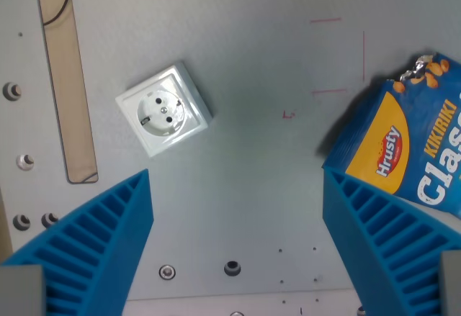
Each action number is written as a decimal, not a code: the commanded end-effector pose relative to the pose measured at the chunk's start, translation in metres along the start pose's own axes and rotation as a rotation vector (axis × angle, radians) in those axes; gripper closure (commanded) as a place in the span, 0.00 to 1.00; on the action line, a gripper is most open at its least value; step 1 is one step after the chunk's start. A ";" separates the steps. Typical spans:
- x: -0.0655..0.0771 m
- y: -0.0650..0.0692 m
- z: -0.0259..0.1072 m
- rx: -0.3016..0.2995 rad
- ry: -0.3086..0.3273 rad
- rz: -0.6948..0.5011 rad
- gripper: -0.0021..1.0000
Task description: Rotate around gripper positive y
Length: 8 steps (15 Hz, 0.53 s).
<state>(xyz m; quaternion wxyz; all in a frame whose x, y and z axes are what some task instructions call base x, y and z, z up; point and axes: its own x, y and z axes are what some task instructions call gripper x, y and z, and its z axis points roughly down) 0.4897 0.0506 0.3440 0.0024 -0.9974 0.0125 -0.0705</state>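
The hand (236,186) is hovering over the grey worktop (252,165) with its two blue fingers (101,237) spread wide, gripping nothing. One white socket (164,109) is lying far left; one blue snack bag (403,140) is sitting right, partly behind the right finger.

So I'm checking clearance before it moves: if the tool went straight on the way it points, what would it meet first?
Probably just the bare grey table. The open tool frames empty surface; the white socket and the snack bag lie off to either side, though depth is unclear.
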 end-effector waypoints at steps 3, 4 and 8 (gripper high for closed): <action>-0.016 0.001 -0.002 -0.014 0.325 -0.002 0.00; -0.016 0.001 -0.002 -0.014 0.338 -0.002 0.00; -0.016 0.001 -0.002 -0.014 0.392 -0.002 0.00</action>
